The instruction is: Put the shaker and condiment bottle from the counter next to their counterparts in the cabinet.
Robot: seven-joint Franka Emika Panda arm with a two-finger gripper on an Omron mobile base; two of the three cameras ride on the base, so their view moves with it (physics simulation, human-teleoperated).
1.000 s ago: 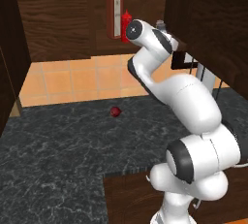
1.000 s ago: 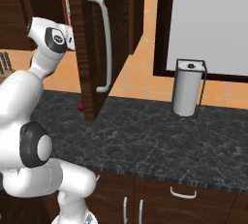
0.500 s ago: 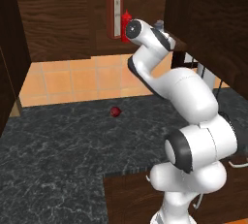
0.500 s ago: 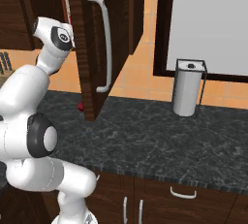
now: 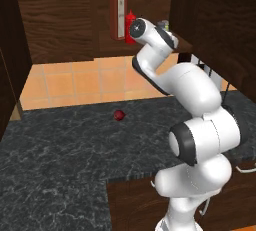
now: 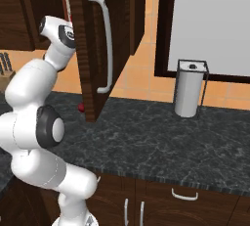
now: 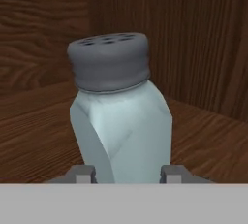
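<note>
Shaker (image 7: 121, 121) sits between the two fingertips (image 7: 83, 173) in the hand view, upright with a slight lean, its pale grey-blue body flanked on both sides by the tips and its perforated grey cap toward the top; the fingers are closed on it, gripping its lower body. Below and behind it lies the wood-grain plank shelf (image 7: 34, 131) of the cabinet (image 5: 55, 20), with the cabinet's inner walls meeting in a corner behind the shaker; whether its base touches the plank is hidden. In the left base view the arm (image 5: 195, 90) rises from the lower right and reaches up into the cabinet, its wrist at shelf height. Just left of the wrist stands the small red bottle (image 5: 130, 24), and just beside that, further left, the tall bottle (image 5: 118, 12) with white label and green cap; both are upright on the shelf. A small pale cap shows just beyond the wrist on the right, too hidden to identify. Down on the dark marbled counter (image 5: 60, 160) lies a small dark-red round thing (image 5: 119, 115), well apart from the cabinet. In the right base view the open cabinet door (image 6: 90, 49) with its white handle hides most of the shelf, and a paper towel holder (image 6: 189, 88) stands on the counter near the window.
</note>
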